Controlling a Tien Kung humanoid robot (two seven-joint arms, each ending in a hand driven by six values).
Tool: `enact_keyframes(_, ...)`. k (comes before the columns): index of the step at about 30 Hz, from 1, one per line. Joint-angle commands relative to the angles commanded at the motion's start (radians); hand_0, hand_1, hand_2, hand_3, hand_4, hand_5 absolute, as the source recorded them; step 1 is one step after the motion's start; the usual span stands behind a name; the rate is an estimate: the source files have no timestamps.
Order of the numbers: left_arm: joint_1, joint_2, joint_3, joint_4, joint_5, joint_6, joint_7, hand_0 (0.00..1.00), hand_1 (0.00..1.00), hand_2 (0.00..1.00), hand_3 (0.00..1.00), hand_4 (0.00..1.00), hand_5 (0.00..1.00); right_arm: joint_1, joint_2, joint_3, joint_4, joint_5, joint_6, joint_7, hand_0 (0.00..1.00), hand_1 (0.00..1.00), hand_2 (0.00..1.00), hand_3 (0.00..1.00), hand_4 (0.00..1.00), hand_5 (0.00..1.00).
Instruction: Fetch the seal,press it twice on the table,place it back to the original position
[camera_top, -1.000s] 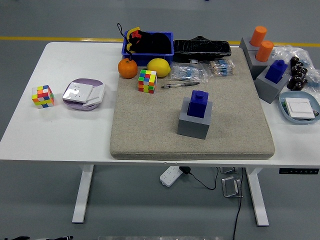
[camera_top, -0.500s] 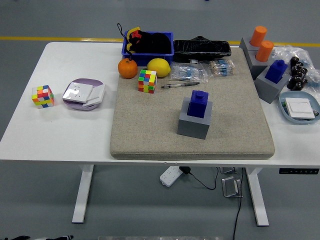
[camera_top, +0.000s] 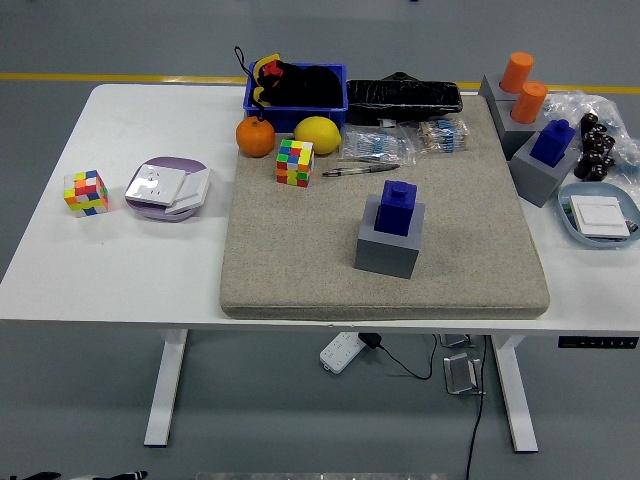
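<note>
A blue seal (camera_top: 397, 207) stands upright in a grey block holder (camera_top: 389, 245) near the middle of a beige felt mat (camera_top: 300, 260) on the white table (camera_top: 120, 260). A second blue seal (camera_top: 552, 141) sits in another grey holder (camera_top: 538, 176) at the mat's right edge. Neither robot hand shows over the table.
On the mat lie a colour cube (camera_top: 295, 162), a pen (camera_top: 358, 170) and packets (camera_top: 378, 146). An orange (camera_top: 255, 137), a lemon (camera_top: 317, 134) and a blue bin (camera_top: 296, 87) stand behind. At left are a cube (camera_top: 86, 192) and a purple plate (camera_top: 166, 188). Orange cylinders (camera_top: 522, 85) and a blue dish (camera_top: 598, 214) sit at right.
</note>
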Motion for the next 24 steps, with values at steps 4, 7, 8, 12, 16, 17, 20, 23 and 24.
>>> enact_keyframes(4,0.0,-0.001,0.001,0.0,-0.001,0.001,0.0,0.81,0.812,0.785,0.834,0.783,0.403,0.0,-0.001,-0.001,0.001,0.001,-0.001,-0.001,0.79,0.64,0.632,0.625,0.908,0.185)
enact_keyframes(7,0.0,-0.002,0.002,0.0,-0.003,0.001,0.0,0.81,0.812,0.785,0.834,0.782,0.402,0.0,-0.002,-0.002,0.002,0.002,-0.001,-0.001,0.789,0.64,0.632,0.625,0.906,0.182)
enact_keyframes(8,0.0,-0.002,0.003,0.0,-0.003,0.001,0.0,0.81,0.812,0.785,0.834,0.782,0.402,0.0,-0.002,-0.003,0.003,0.002,-0.001,-0.001,0.789,0.64,0.632,0.625,0.906,0.182)
enact_keyframes(12,0.0,-0.003,0.004,0.0,-0.004,0.001,0.0,0.81,0.812,0.785,0.834,0.782,0.402,-0.001,-0.004,-0.006,0.003,0.002,-0.002,-0.001,0.789,0.64,0.632,0.625,0.906,0.182)
enact_keyframes(16,-0.001,-0.001,0.006,-0.001,-0.003,0.0,0.0,0.81,0.812,0.785,0.834,0.782,0.402,-0.001,-0.005,-0.007,0.003,0.003,-0.003,-0.001,0.789,0.64,0.628,0.624,0.905,0.183)
enact_keyframes(17,-0.001,0.0,0.006,-0.001,-0.002,0.0,0.0,0.81,0.812,0.785,0.834,0.782,0.402,-0.001,-0.004,-0.007,0.003,0.002,-0.003,-0.001,0.789,0.64,0.628,0.624,0.905,0.183)
enact_keyframes(20,-0.003,0.001,0.008,-0.001,-0.003,0.0,-0.001,0.81,0.812,0.785,0.834,0.783,0.402,0.0,-0.004,-0.009,0.004,0.002,-0.003,-0.001,0.788,0.639,0.627,0.623,0.902,0.179)
enact_keyframes(23,-0.004,0.003,0.01,-0.001,-0.003,-0.001,-0.001,0.81,0.812,0.785,0.834,0.783,0.402,-0.001,-0.002,-0.01,0.004,0.002,-0.002,-0.002,0.788,0.639,0.627,0.623,0.902,0.179)
enact_keyframes(24,-0.004,0.004,0.011,-0.001,-0.003,-0.001,-0.001,0.81,0.812,0.785,0.834,0.783,0.402,-0.001,-0.002,-0.01,0.004,0.002,-0.002,-0.002,0.788,0.639,0.627,0.623,0.902,0.179)
